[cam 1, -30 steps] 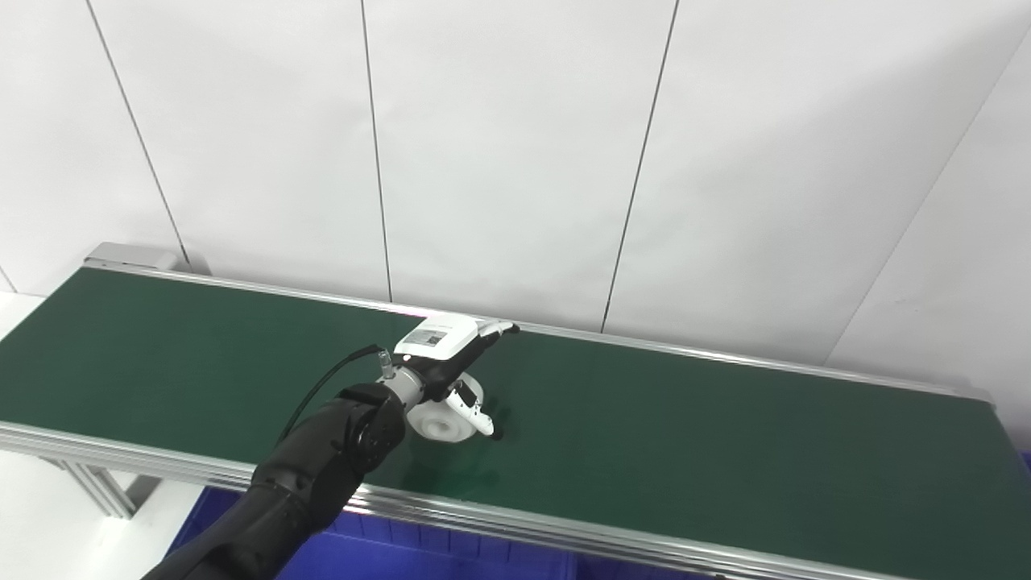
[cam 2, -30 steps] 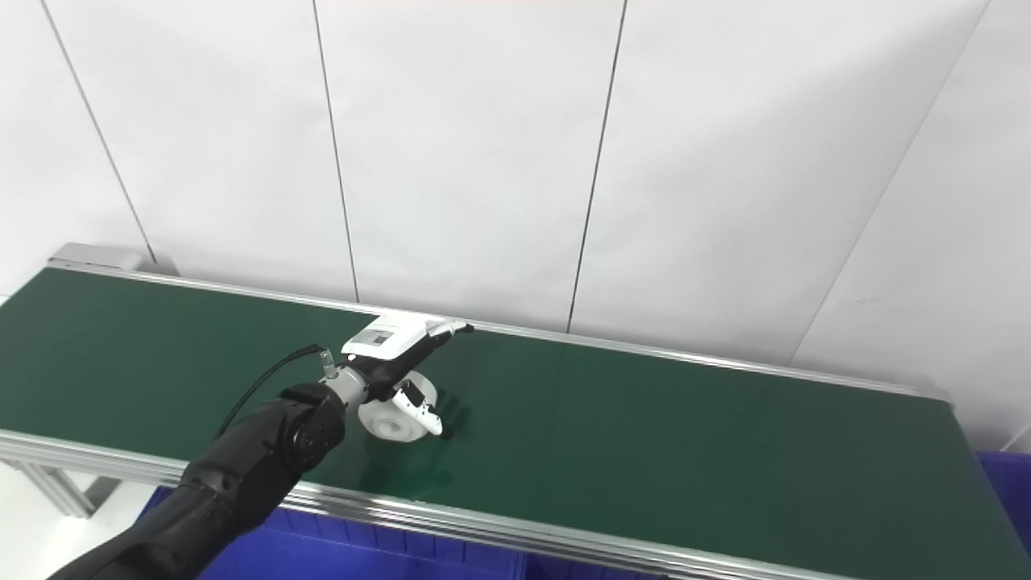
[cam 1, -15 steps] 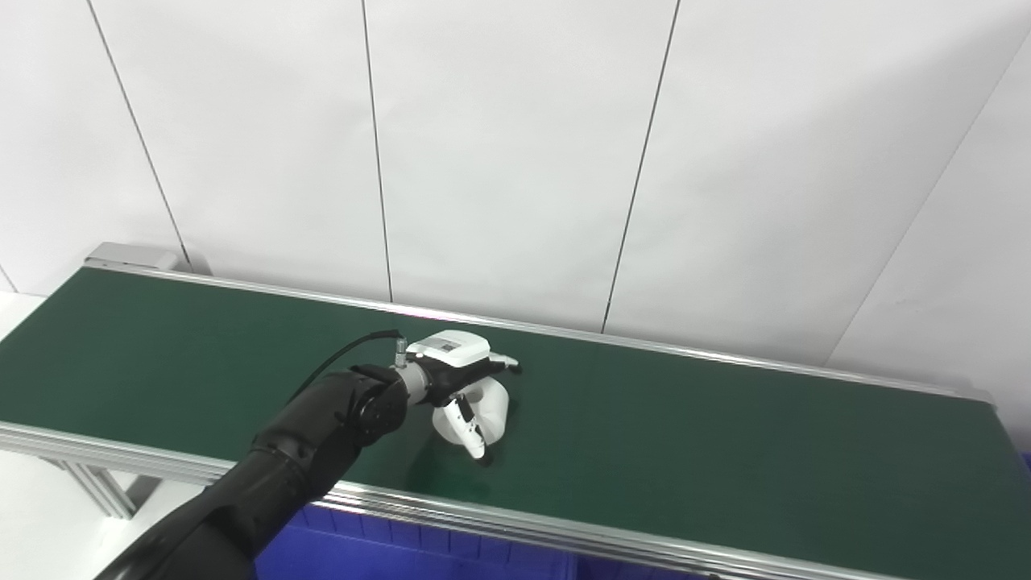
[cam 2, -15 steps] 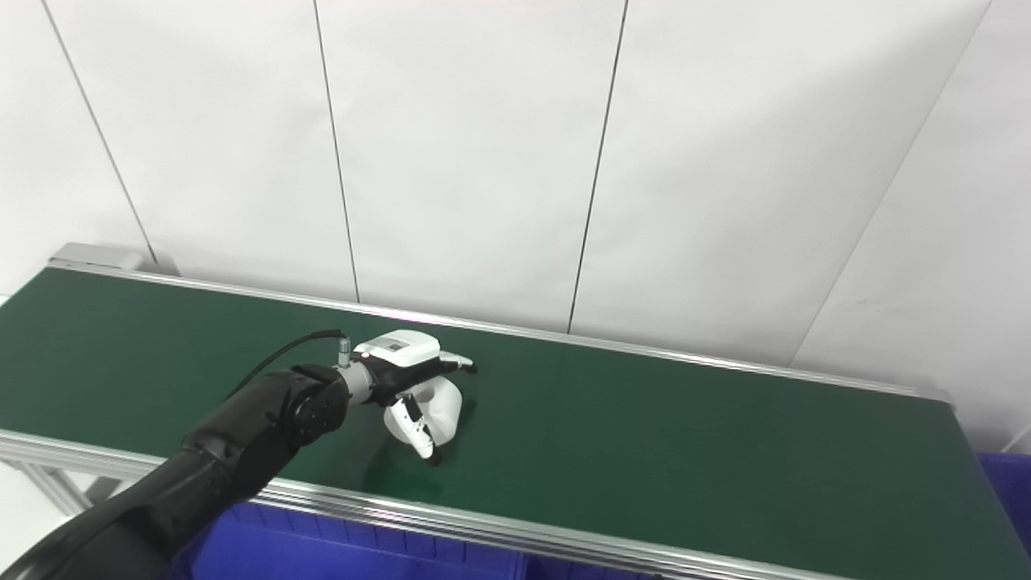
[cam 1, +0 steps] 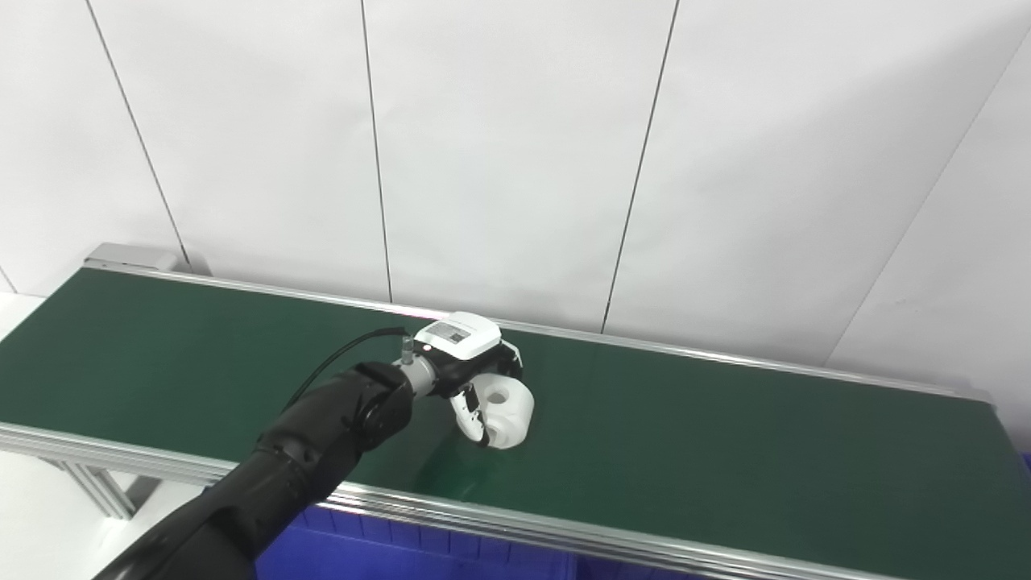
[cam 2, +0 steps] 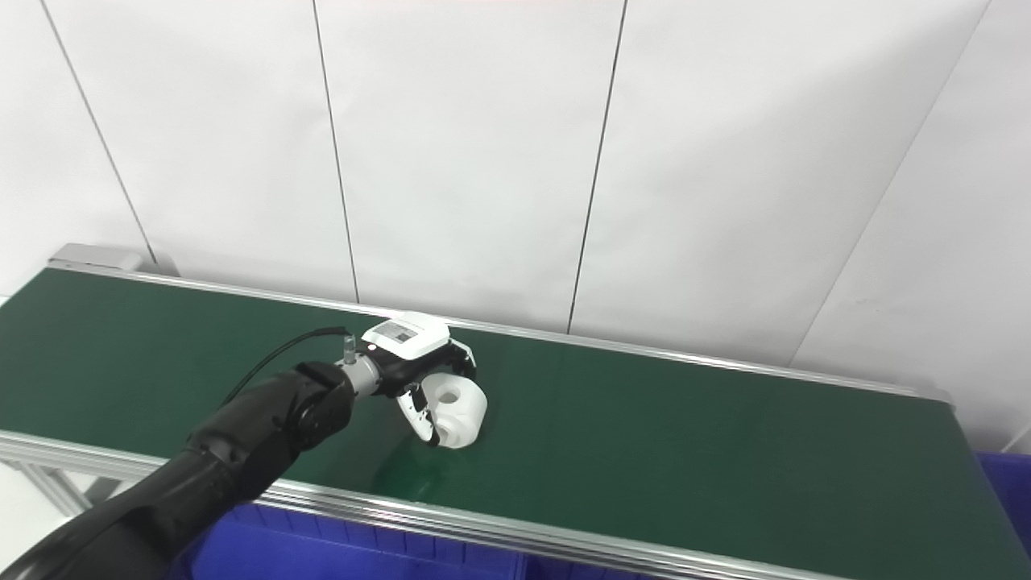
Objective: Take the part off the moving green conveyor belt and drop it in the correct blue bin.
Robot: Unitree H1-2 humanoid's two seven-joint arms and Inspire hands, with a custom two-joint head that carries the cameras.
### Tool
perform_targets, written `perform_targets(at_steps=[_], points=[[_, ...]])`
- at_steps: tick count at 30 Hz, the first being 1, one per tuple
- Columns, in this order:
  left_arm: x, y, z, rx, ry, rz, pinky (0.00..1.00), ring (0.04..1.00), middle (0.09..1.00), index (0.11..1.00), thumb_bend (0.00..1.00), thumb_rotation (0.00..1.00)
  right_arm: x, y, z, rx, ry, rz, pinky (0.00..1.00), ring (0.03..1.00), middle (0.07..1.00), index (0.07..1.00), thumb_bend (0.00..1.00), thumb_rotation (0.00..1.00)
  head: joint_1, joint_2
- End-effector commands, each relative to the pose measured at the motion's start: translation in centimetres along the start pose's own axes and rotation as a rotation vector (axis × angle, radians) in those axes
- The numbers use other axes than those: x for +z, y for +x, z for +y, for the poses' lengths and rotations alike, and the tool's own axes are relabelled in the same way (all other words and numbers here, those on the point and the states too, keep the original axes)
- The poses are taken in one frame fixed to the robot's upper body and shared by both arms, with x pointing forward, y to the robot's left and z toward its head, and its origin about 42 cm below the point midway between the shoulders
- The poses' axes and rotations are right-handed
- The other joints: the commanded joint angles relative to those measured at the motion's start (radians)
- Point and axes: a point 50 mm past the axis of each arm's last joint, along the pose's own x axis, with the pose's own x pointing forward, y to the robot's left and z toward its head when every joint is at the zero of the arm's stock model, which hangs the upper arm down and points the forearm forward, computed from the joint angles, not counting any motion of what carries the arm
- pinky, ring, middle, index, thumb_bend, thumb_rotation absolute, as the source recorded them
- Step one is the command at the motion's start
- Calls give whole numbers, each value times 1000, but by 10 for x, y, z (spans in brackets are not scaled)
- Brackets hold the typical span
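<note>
A white round part with a centre hole (cam 1: 506,411) sits in my left hand (cam 1: 471,370) over the middle of the green conveyor belt (cam 1: 725,451). The hand's fingers curl over the part from above and its thumb wraps the near side, so it is shut on the part. The part is tilted, with its hole facing up and toward me, and appears lifted a little off the belt. It also shows in the right eye view (cam 2: 457,411). My right hand is not in view.
Blue bins lie below the belt's near rail (cam 1: 387,556) and at the far right edge (cam 2: 1007,491). The belt's silver rails run along the near side (cam 1: 564,536) and the far side. A white panelled wall stands behind.
My left hand closed around the white part, turned it so the hole faces up, and moved a little to the right and up with it.
</note>
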Motion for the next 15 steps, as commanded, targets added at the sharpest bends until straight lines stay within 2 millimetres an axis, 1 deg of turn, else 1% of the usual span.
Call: perform_targets(at_steps=[1,4,7,11,15], points=[[9,4,1,84,-12,-48,413,442,511,472,526,6,11,3,2,-2,13,-70,847,887,952,963,912,979,-1,4],[17,4,-9,104,-34,-65,408,444,524,457,521,0,11,3,2,-2,14,-65,843,884,949,960,917,977,-1,4],[22,5,-14,105,-43,-82,401,439,510,468,522,0,12,2,2,2,14,-62,843,883,950,961,921,979,-1,8],[27,6,-13,104,-43,-106,404,440,502,476,523,0,12,3,3,2,15,-62,841,880,945,956,923,977,-2,11],[27,7,-6,103,-48,-120,409,440,495,481,523,0,13,3,3,5,18,-64,839,881,943,956,912,976,0,15]])
